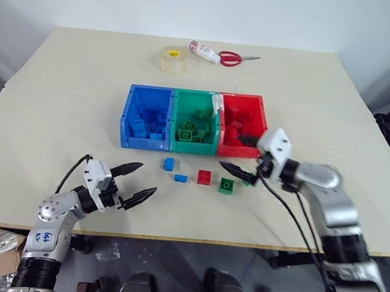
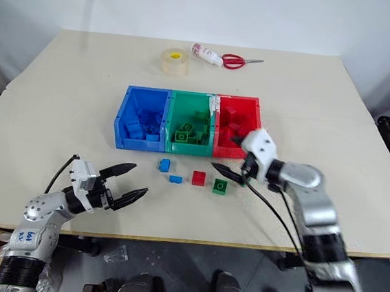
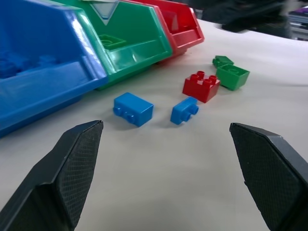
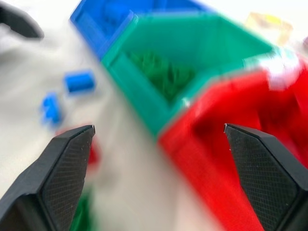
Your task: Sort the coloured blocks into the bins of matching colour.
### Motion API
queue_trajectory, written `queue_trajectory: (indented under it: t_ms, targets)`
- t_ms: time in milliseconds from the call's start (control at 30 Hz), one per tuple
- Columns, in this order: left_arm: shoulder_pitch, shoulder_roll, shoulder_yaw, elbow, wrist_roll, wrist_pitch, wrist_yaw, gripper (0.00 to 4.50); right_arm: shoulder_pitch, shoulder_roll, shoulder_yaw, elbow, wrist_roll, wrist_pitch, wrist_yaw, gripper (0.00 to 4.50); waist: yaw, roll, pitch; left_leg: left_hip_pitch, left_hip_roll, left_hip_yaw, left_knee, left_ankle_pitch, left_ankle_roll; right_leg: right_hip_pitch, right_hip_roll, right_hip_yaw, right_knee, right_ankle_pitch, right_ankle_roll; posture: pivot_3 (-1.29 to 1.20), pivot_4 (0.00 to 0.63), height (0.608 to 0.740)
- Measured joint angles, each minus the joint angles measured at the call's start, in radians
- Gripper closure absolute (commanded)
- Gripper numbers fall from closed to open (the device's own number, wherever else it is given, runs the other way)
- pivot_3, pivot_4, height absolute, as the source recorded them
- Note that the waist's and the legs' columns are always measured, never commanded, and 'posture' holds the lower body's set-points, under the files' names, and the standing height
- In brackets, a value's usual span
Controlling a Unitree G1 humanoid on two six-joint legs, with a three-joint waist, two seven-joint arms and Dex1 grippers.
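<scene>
Beige worktop (image 1: 61,105) carries three joined bins at its middle: a blue bin (image 1: 143,138), a green bin (image 1: 193,146) and a red bin (image 1: 239,150), running from nine o'clock to three o'clock, each with blocks of its own colour inside. At twelve o'clock from the bins lie a tape roll (image 1: 173,59), a small white bottle (image 1: 204,51) and red-handled scissors (image 1: 232,58). At six o'clock from the bins, loose on the worktop, sit two blue blocks (image 1: 169,163) (image 1: 180,178), a red block (image 1: 204,177) and a green block (image 1: 226,185), with another green block (image 3: 223,60) just beside it, partly behind the right gripper. The right gripper (image 1: 244,155) hangs at the red bin's front edge, jaws released and holding nothing. The left gripper (image 1: 136,180) hovers at eight o'clock from the loose blocks, jaws spread wide and empty, pointing toward them.
</scene>
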State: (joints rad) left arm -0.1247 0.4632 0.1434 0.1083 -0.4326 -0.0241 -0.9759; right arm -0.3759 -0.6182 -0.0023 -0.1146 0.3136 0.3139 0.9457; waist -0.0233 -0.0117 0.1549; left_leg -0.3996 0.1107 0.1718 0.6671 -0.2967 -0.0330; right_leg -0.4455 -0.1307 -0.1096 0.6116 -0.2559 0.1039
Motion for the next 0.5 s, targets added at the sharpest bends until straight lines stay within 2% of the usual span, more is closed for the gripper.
queue_trajectory:
  t_ms: [133, 300, 433, 500]
  targets:
    - [-0.021, -0.001, -0.004, 0.032, 0.0, -0.003, -0.008, 0.0, 0.213, -0.123, -0.135, -0.162, 0.091, 0.115, 0.023, 0.01, -0.002, -0.001, 0.0, 0.001, 0.0, 0.0, 0.0, 0.0, 0.0, 0.001, 0.0, 0.0, -0.001, 0.0, 0.0, 0.0, 0.15, 0.74]
    - [-0.029, 0.005, -0.003, 0.064, 0.001, -0.011, -0.021, 0.0, 0.374, -0.19, -0.242, -0.213, 0.11, 0.153, 0.024, 0.01, -0.001, -0.001, 0.0, 0.002, 0.0, 0.0, 0.0, 0.0, 0.0, 0.001, 0.0, 0.0, -0.004, 0.0, -0.001, 0.0, 0.15, 0.74]
    - [-0.031, 0.007, -0.003, 0.066, 0.001, -0.013, -0.021, 0.0, 0.354, -0.191, -0.219, -0.197, 0.101, 0.15, 0.02, 0.01, -0.004, -0.001, 0.0, 0.003, 0.0, 0.0, 0.0, 0.0, 0.0, 0.001, 0.0, 0.001, -0.003, 0.0, -0.001, 0.0, 0.15, 0.74]
    - [-0.033, 0.008, -0.002, 0.067, 0.002, -0.014, -0.021, 0.0, 0.285, -0.175, -0.169, -0.154, 0.073, 0.137, 0.006, 0.01, -0.005, -0.001, 0.0, 0.003, 0.0, 0.0, 0.0, 0.0, 0.0, 0.001, 0.0, 0.001, -0.003, 0.0, -0.001, 0.0, 0.15, 0.74]
